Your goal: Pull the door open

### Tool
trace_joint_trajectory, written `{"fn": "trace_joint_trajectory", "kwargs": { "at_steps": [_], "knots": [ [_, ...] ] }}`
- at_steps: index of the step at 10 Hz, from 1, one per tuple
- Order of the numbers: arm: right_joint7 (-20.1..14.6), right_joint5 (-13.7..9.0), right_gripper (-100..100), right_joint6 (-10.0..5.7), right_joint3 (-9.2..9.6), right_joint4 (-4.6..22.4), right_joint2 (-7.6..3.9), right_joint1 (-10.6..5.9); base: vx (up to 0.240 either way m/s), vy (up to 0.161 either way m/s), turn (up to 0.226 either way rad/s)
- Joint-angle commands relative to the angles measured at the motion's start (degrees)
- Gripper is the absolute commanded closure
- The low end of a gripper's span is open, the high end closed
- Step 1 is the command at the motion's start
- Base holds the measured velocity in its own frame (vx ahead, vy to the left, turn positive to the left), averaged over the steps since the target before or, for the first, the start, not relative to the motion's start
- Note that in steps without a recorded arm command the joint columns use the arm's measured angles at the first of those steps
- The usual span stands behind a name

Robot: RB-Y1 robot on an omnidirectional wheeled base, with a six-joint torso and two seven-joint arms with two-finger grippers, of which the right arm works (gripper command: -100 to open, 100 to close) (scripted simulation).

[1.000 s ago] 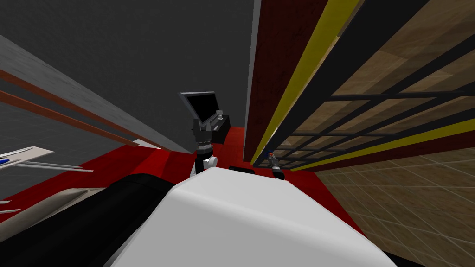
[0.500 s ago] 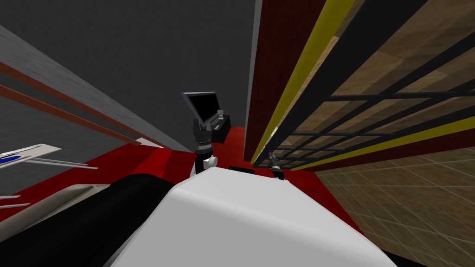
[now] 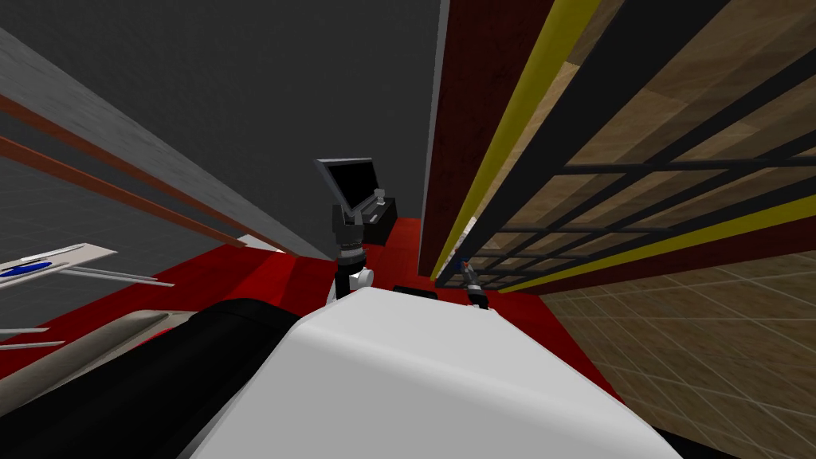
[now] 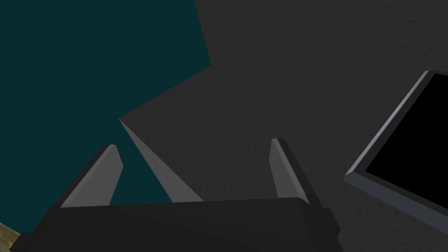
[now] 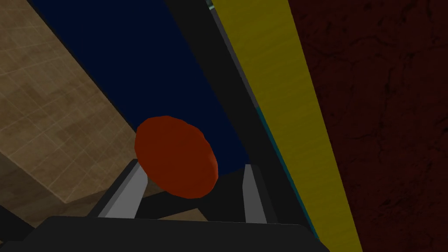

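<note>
Broadly, the door (image 3: 637, 159), a dark-barred glazed leaf edged in yellow beside a dark red strip (image 3: 478, 119), was seen at the robot's right front. How far it stood open could not be told, so the grasp was judged done and nearly all of the pull left. The left gripper (image 4: 194, 143) was held raised near a black screen (image 4: 411, 153), its fingers spread wide on nothing. The right gripper (image 5: 192, 165) was set at the door, its fingers closed about the round red door knob (image 5: 175, 155). Against the earlier head pictures the whole view was shifted slightly, a white flat thing (image 3: 72, 256) at the left included, so the robot's own move was read, and no swing of the door was made out.
</note>
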Motion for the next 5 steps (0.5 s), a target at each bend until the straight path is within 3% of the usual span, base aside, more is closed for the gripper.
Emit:
{"fn": "trace_joint_trajectory", "kwargs": {
  "at_steps": [1,5],
  "knots": [
    [-2.5,0.2,100,1.19,1.56,-1.5,1.02,1.18,-0.038,-0.003,-0.002],
    [-7.1,-1.0,100,1.20,2.40,-1.3,0.76,0.96,-0.031,-0.008,0.023]
  ]
}}
